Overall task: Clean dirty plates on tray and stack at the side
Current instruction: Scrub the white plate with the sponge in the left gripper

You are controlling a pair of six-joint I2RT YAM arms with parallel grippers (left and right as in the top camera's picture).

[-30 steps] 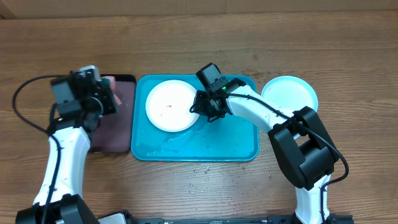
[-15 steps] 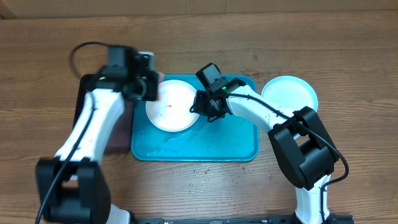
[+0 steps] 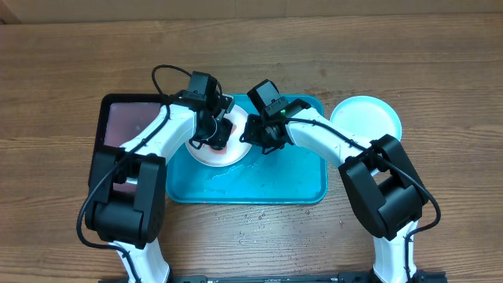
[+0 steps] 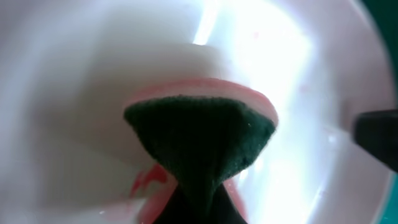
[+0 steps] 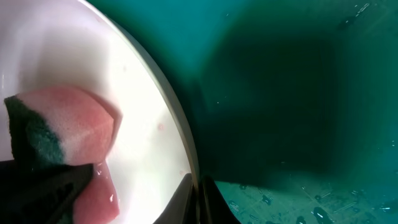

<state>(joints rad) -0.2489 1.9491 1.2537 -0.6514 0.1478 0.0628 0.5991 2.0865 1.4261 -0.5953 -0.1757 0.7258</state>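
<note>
On the turquoise tray (image 3: 275,177) lies a white plate (image 3: 236,151) with a red smear (image 4: 146,180). My left gripper (image 3: 215,132) hangs over the plate's middle, shut on a pink sponge with a dark green scouring side (image 4: 199,137). The sponge presses on the plate's inside (image 4: 93,74). My right gripper (image 3: 250,135) is shut on the plate's right rim (image 5: 194,186), one finger inside and one outside. The right wrist view shows the sponge (image 5: 68,124) on the plate (image 5: 149,93). A light cyan plate (image 3: 365,118) sits on the table right of the tray.
A black tray with a pinkish inside (image 3: 130,126) sits left of the turquoise tray, under my left arm. Water drops lie on the turquoise tray's floor (image 5: 298,193) and on the table in front of it (image 3: 259,216).
My left arm swung right from the black tray, carrying the sponge onto the white plate. The right gripper has stayed on the plate's rim.
</note>
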